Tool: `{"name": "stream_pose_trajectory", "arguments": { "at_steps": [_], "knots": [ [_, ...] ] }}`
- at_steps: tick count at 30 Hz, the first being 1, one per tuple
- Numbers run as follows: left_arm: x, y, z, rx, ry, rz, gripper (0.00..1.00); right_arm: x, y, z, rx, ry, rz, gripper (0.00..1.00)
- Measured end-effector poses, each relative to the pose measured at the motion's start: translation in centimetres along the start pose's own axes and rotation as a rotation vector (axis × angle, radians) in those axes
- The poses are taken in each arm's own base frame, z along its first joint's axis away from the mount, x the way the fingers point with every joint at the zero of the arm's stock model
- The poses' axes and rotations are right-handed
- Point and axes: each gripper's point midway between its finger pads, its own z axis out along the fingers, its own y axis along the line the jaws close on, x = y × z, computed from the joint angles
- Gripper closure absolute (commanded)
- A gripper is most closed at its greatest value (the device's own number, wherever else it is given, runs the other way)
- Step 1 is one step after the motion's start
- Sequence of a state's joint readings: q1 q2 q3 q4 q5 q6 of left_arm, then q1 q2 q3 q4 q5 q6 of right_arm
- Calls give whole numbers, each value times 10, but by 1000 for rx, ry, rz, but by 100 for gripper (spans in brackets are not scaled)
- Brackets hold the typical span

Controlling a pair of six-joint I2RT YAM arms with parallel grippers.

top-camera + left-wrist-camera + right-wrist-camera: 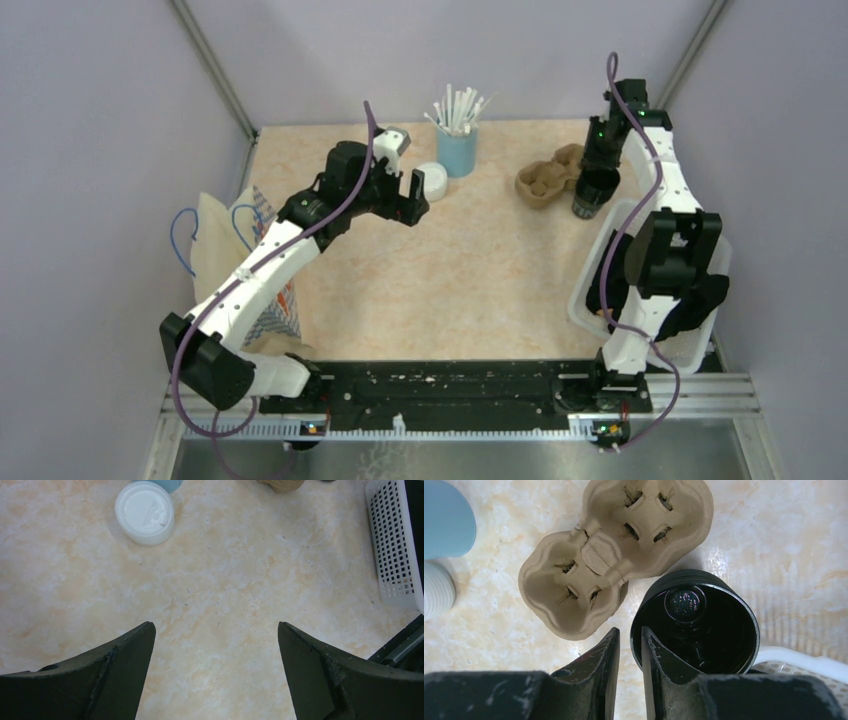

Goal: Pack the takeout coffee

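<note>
Right gripper (629, 632) is part open around the rim of the cup (716, 630), one finger inside, one outside. The cup sits on the worktop (774, 545) just beside the carrier (594, 555). Left gripper (215, 626) is wide open and empty, lid (145, 512) ahead of it.

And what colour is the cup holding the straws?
The straw cup is light blue, clearest from the top camera.

Dark open-topped cup (704, 625) upright at far right; round white lid (144, 512) flat, well apart to its left.
</note>
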State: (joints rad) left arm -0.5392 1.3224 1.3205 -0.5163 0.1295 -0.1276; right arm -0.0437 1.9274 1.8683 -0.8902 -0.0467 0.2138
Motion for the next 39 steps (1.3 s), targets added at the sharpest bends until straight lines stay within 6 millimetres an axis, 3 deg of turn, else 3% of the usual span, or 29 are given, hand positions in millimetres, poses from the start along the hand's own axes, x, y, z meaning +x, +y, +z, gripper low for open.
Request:
{"name": "stream_pose_trajectory", "arguments": {
  "at_steps": [11, 17, 35, 39],
  "knots": [
    [0, 0, 0, -10, -1, 4, 2, 10, -3, 19, 9, 45, 2, 86],
    [0, 1, 0, -10, -1, 7, 1, 10, -2, 19, 6, 47, 3, 79],
    [0, 0, 0, -10, -1, 7, 2, 7, -7, 18, -31, 47, 54, 88],
    [0, 0, 0, -10, -1, 7, 1, 6, -7, 18, -40, 47, 61, 86]
  ]
}}
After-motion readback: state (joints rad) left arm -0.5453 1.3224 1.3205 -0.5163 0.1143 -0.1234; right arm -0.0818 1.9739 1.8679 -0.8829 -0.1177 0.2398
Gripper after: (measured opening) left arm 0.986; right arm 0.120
